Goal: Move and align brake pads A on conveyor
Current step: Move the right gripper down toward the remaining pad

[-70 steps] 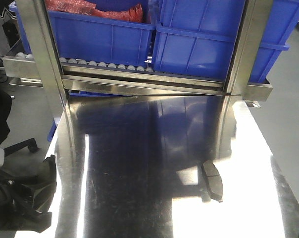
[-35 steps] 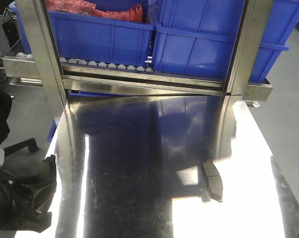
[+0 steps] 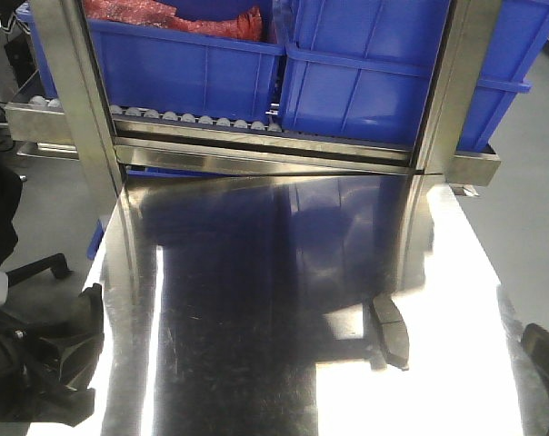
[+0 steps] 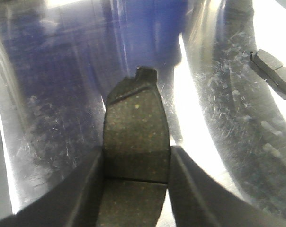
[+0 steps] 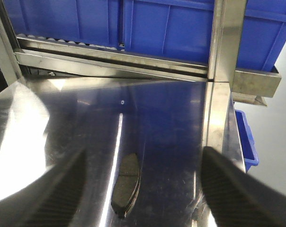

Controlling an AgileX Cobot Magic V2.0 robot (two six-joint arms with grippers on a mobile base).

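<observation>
My left gripper (image 4: 136, 150) is shut on a brake pad A (image 4: 136, 127), a dark grey pad with a groove across its middle, held well above the shiny steel tabletop (image 4: 48, 94). A second pad (image 4: 275, 71) lies on the steel to its far right. That pad shows in the front view (image 3: 391, 331) near the table's right front. It also shows in the right wrist view (image 5: 125, 184), lying a little ahead between the spread fingers of my open, empty right gripper (image 5: 144, 151). The conveyor is in view.
Two blue bins (image 3: 193, 64) (image 3: 393, 77) stand on a roller rack at the table's far edge, behind steel uprights (image 3: 74, 109) (image 3: 456, 91). Another blue bin (image 5: 247, 142) sits below the table's right side. A chair base (image 3: 38, 268) is on the floor at left.
A dark part of my right gripper has come into the front view at the lower right edge. The left arm and the pad on the table have not moved.
</observation>
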